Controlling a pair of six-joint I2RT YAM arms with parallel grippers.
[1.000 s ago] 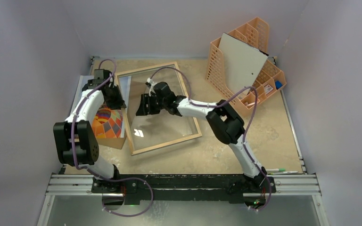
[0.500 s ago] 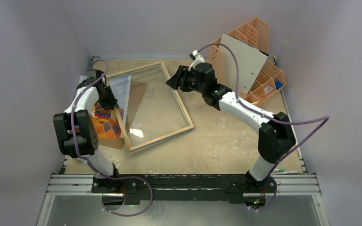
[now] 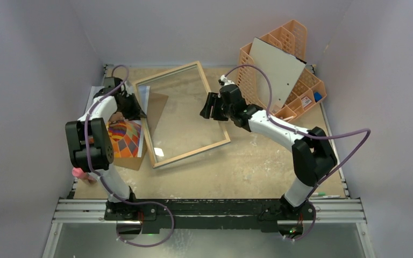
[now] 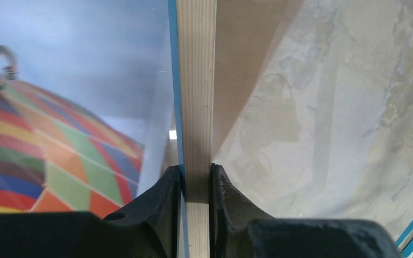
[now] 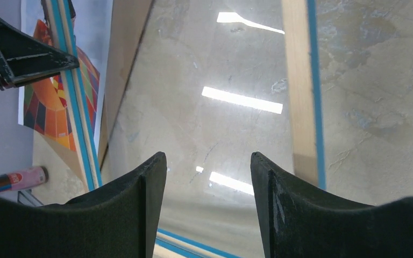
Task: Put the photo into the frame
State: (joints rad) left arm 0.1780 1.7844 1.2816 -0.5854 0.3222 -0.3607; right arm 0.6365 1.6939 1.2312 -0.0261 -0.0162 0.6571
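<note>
Showing the frame (image 3: 193, 152) as a big pale-wood rectangle with a thin blue edge and clear glass, skewed across mid-table. Leaves bare table near and right, far corner close to the orange organiser (image 3: 301, 94). Shows the photo (image 3: 122, 138) at the frame's left rail: orange, red and green balloon on pale sky. Has left gripper (image 4: 195, 174) clamped on that rail — right gripper (image 5: 208, 161) jaws apart above the glass.

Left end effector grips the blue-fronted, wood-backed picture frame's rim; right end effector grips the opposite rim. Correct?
No: the right end effector is open, gripping nothing, per the right wrist view. The left end effector does grip the rim of the blue-fronted, wood-backed picture frame.
</note>
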